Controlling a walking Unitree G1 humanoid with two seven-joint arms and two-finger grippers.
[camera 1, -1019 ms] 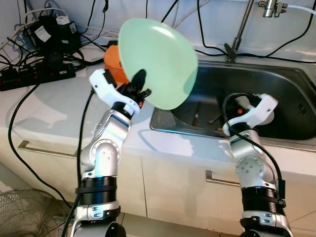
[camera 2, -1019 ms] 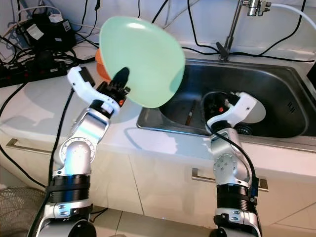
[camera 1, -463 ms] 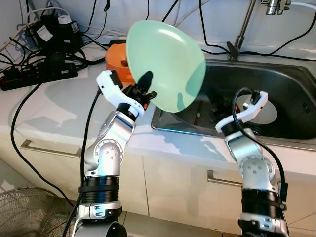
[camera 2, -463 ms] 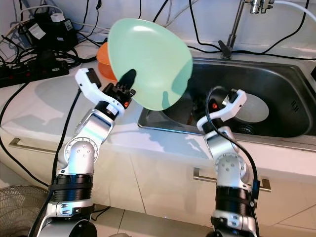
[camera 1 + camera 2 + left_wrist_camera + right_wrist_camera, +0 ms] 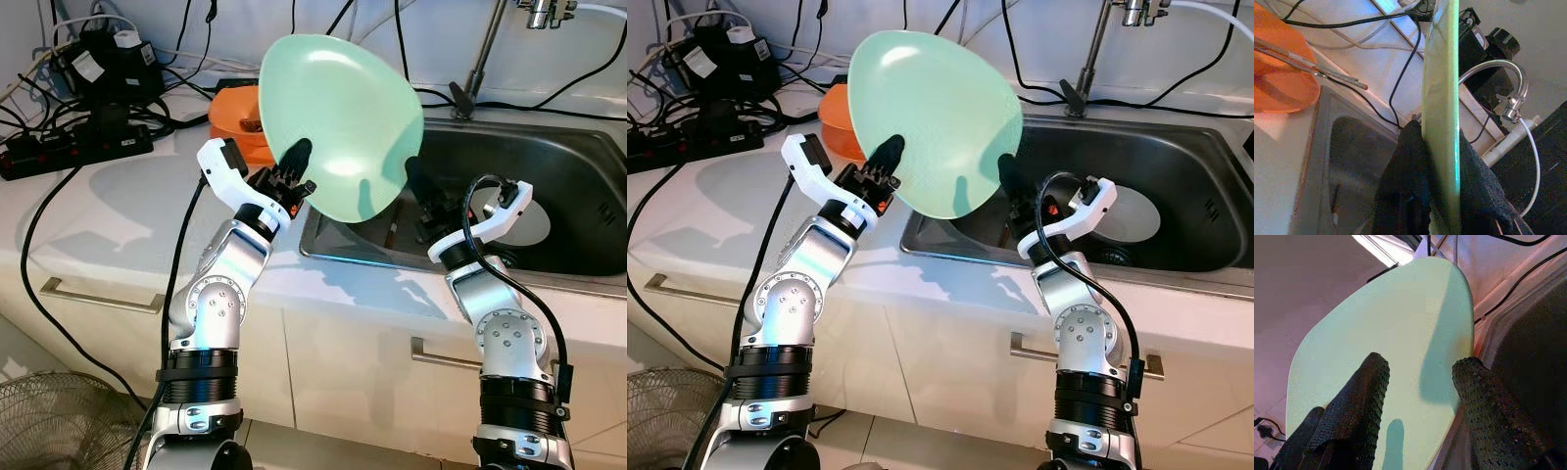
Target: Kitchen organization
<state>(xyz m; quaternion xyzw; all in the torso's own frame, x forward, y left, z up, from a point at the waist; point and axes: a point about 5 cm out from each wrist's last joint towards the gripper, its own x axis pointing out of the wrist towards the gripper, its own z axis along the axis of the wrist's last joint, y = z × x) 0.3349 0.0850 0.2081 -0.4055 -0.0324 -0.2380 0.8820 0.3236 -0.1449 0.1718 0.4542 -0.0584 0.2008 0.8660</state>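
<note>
Holding one smooth, pale-green oval plate [image 5: 338,122] upright above the sink's [image 5: 549,186] left edge, my left pincer [image 5: 291,176] clamps its rim; my right pincer [image 5: 1011,186], fingers apart, hovers in front of it. One orange bowl [image 5: 233,122] sits on the white surface [image 5: 108,211].

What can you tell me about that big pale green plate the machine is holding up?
The green plate is large, round and pale mint, smooth like plastic, with finger shadows falling on its near face. It is held up tilted on edge above the counter and the near corner of the sink. The left gripper is shut on its lower rim, one finger on each face. The right gripper reaches toward its other lower edge with fingers apart; contact is unclear.
</note>
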